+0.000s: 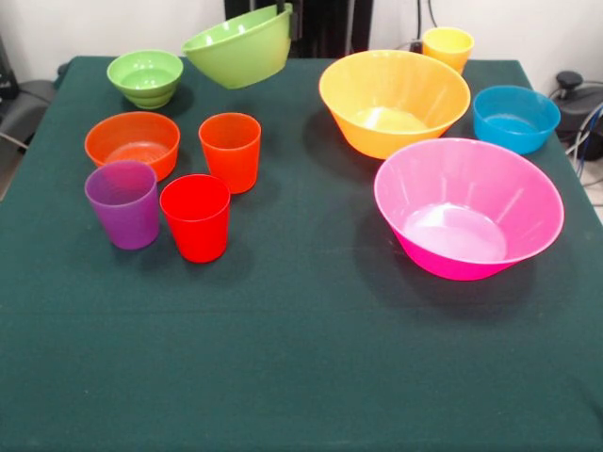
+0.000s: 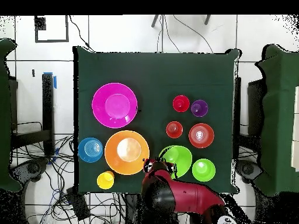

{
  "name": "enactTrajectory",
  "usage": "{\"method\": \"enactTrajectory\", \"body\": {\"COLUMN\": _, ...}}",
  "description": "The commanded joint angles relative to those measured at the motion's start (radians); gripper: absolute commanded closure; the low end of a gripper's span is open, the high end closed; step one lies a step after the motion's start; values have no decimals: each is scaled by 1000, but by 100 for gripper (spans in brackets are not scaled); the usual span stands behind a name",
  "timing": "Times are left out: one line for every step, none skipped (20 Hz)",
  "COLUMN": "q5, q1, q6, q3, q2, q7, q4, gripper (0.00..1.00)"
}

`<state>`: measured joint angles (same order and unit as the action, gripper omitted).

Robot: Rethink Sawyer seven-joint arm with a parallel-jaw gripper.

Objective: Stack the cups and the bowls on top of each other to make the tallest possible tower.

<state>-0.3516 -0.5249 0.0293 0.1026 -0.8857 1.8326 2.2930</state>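
Med light green bowl (image 1: 240,45) tilted, lifted off table (image 1: 301,358), glossy

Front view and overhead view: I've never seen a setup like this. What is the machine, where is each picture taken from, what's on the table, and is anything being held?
The machine is a red and black robot arm ending in a gripper. One picture looks across the table towards the robot. The other looks straight down, with the robot at the bottom.

Standing apart on the table are a pink bowl, yellow-orange bowl, blue bowl, small green bowl and small orange bowl. There are also a purple cup, red cup, orange cup and yellow cup. Nothing is stacked yet.

The gripper holds the light green bowl by its rim, so it hangs tilted above the table.
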Motion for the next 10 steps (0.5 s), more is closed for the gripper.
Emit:
{"method": "enactTrajectory", "body": {"q5": 76, "q1": 21, "q6": -163, "q3": 147, "q2": -91, "q7": 108, "q4": 25, "gripper": 100}}
{"method": "enactTrajectory", "body": {"q5": 84, "q1": 20, "q6": -180, "q3": 156, "q2": -102, "q7": 105, "q4": 26, "gripper": 100}}
{"method": "enactTrajectory", "body": {"q5": 93, "q1": 21, "q6": -196, "q3": 163, "q2": -114, "q7": 103, "q4": 31, "gripper": 100}}
{"method": "enactTrajectory", "body": {"q5": 106, "q1": 20, "q6": -213, "q3": 174, "q2": -132, "q7": 101, "q4": 37, "gripper": 100}}
{"method": "enactTrajectory", "body": {"q5": 118, "q1": 21, "q6": -227, "q3": 186, "q2": -148, "q7": 100, "q4": 41, "gripper": 100}}
{"method": "enactTrajectory", "body": {"q5": 131, "q1": 21, "q6": -242, "q3": 198, "q2": -164, "q7": 98, "q4": 45, "gripper": 100}}
{"method": "enactTrajectory", "body": {"q5": 144, "q1": 25, "q6": -256, "q3": 207, "q2": -173, "q7": 98, "q4": 41, "gripper": 100}}
{"method": "enactTrajectory", "body": {"q5": 153, "q1": 30, "q6": -267, "q3": 211, "q2": -178, "q7": 97, "q4": 38, "gripper": 100}}
{"method": "enactTrajectory", "body": {"q5": 162, "q1": 33, "q6": -275, "q3": 218, "q2": -179, "q7": 93, "q4": 30, "gripper": 100}}
{"method": "enactTrajectory", "body": {"q5": 165, "q1": 36, "q6": -278, "q3": 222, "q2": -176, "q7": 91, "q4": 24, "gripper": 100}}
